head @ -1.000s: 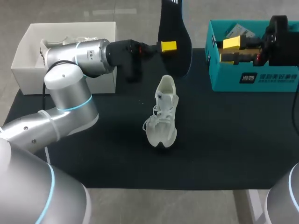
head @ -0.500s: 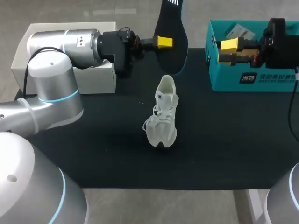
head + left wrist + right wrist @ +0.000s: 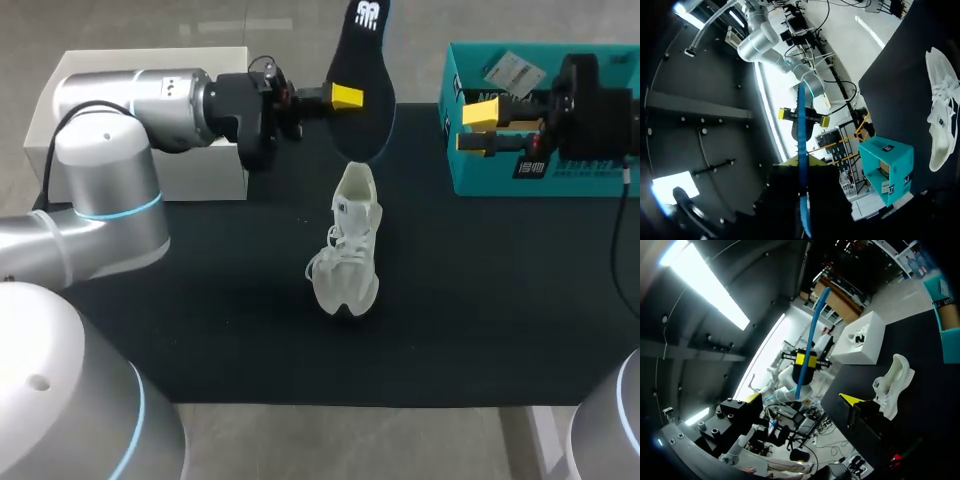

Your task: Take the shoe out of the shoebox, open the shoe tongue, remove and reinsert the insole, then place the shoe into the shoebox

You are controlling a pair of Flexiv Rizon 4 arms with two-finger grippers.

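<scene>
A white shoe [image 3: 347, 247] stands upright on the black mat [image 3: 200, 320], its heel toward the far side. Just above and behind the heel, my left gripper [image 3: 346, 97] is shut on a black insole [image 3: 362, 60], which is held roughly level, face up. The left wrist view shows the insole [image 3: 801, 125] edge-on as a blue strip between its fingers, with the shoe [image 3: 942, 115] off to one side. My right gripper [image 3: 484, 127] stands open and empty over the teal shoebox [image 3: 550, 172], facing the insole. From the right wrist the insole [image 3: 816, 325], the shoe [image 3: 892, 382] and the left gripper [image 3: 805, 360] are all ahead.
A white box [image 3: 60, 120] with another white shoe inside stands at the mat's back left, behind my left arm. The teal shoebox holds a paper slip [image 3: 510, 70]. Free mat lies in front of and to both sides of the shoe.
My left gripper has shifted slightly left with the insole and turned it a little above the shoe's heel. My right gripper has moved a little left and nearer over the teal box.
</scene>
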